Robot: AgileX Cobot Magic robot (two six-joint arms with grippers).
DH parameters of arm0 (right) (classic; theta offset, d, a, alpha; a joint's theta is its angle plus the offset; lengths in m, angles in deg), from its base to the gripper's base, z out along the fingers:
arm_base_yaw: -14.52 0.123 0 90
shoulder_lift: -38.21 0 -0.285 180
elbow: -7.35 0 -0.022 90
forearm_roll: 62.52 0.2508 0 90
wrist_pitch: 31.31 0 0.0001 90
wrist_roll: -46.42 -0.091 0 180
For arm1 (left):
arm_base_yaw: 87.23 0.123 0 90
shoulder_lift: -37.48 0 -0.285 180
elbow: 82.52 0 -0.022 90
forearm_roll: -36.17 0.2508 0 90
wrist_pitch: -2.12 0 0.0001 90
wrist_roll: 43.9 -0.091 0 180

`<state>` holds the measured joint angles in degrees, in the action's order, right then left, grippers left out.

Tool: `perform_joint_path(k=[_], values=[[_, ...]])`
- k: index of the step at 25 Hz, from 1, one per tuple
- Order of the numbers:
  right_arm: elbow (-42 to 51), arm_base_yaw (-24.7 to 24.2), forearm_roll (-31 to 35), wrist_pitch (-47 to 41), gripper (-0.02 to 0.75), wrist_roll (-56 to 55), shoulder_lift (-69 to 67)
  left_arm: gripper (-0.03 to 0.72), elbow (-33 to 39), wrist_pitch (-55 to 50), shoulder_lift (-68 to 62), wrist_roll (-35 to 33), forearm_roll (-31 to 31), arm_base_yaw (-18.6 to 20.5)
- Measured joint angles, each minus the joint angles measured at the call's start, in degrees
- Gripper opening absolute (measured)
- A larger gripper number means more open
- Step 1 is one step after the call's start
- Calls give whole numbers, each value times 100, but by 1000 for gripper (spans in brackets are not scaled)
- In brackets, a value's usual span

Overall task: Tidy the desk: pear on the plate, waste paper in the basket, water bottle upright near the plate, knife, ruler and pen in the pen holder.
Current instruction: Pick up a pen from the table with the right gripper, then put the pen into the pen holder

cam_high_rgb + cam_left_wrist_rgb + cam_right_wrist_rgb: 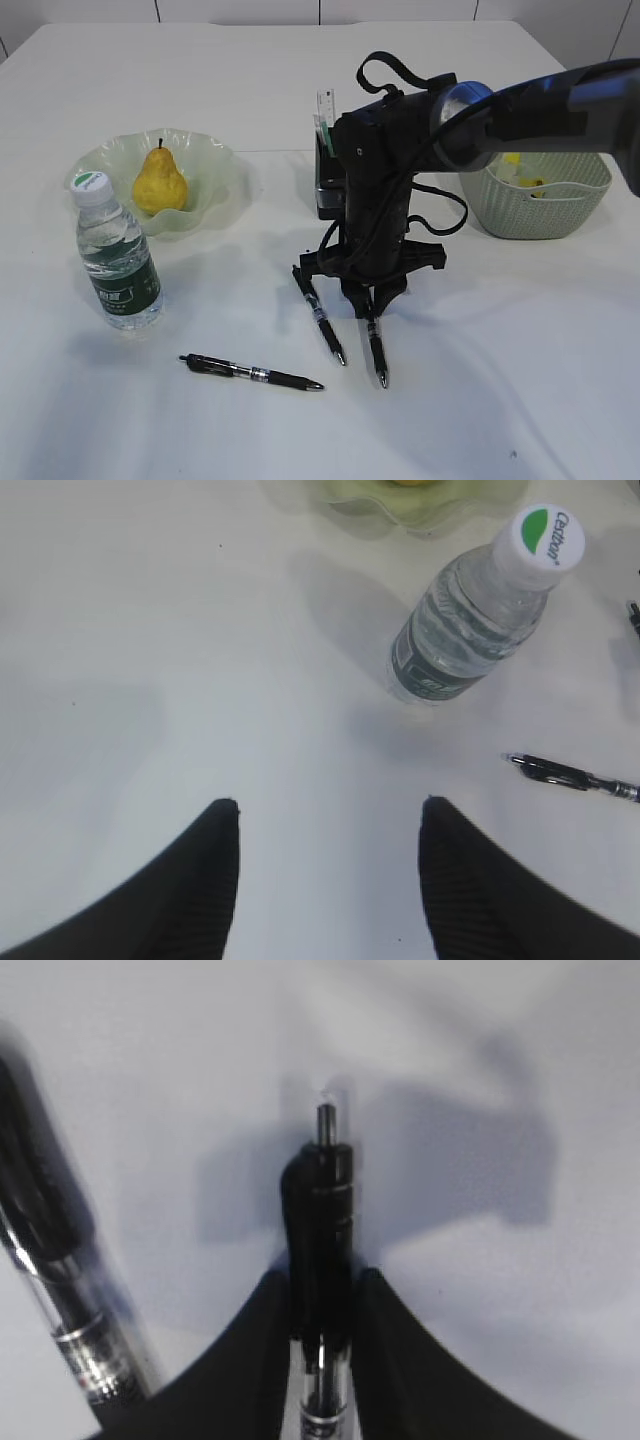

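Note:
My right gripper point(368, 305) point(322, 1278) is down on the desk point(500, 350), shut on a black pen point(376, 352) point(320, 1210) that lies between its jaws. A second pen point(320, 315) point(50, 1260) lies just left of it, and a third pen point(252, 372) point(570, 775) further left. The yellow pear point(159, 182) sits in the pale green plate point(215, 165). The water bottle point(118, 265) point(470, 630) stands upright in front of the plate. The ruler point(324, 105) sticks up from the black pen holder point(328, 190). Yellow waste paper point(512, 160) lies in the basket point(535, 205). I cannot make out the knife. My left gripper point(330, 805) hangs open over bare desk.
The right arm point(520, 110) reaches across from the right, over the basket and partly hiding the pen holder. The plate's rim point(400, 505) shows at the top of the left wrist view.

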<state>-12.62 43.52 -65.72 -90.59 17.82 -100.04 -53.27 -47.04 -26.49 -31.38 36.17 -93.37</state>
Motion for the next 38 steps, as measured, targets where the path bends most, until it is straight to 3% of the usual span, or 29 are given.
perform_joint_path(k=[11,19,27,38], values=[[-5,0,-38,-66,94,171,10,402,0,0,0,0,0,0],[5,0,-593,-14,93,379,726,402,0,0,0,0,0,0],[5,0,-1143,957,93,407,1527,402,0,0,0,0,0,0],[17,-260,-1764,2659,92,-9,1566,402,0,-97,0,0,0,0]])
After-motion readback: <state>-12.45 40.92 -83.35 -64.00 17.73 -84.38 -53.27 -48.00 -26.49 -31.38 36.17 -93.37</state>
